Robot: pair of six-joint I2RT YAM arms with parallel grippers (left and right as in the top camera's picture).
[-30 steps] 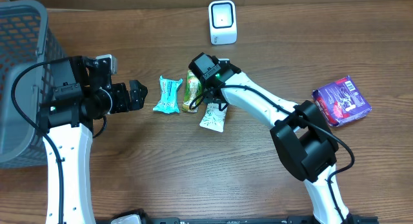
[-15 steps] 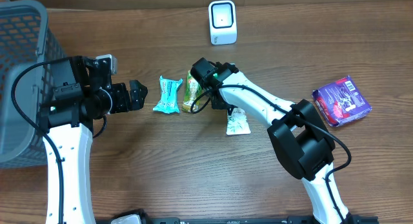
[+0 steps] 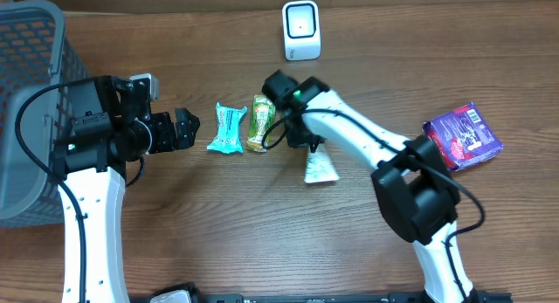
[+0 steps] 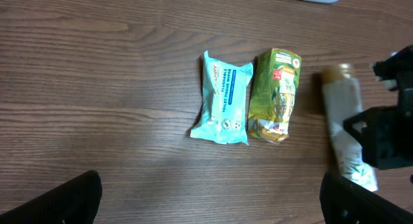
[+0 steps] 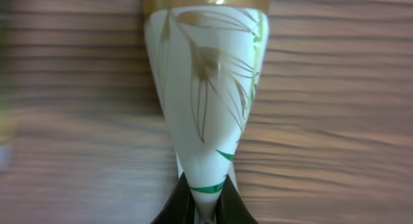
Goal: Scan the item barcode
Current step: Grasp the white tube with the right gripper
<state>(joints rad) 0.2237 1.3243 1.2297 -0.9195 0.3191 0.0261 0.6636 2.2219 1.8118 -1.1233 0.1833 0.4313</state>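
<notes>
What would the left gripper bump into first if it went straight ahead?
Probably the blue wipes packet, lying right ahead of the open left gripper. The gripper is well above the table.

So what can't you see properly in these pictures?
White packet: no barcode shows; right wrist view gives only leaf print, its pinched end hidden by the right gripper.
Green packet: left wrist view, print too small to read.
Basket: overhead, cut off by the left edge.
Purple packet: overhead, words too small.
</notes>
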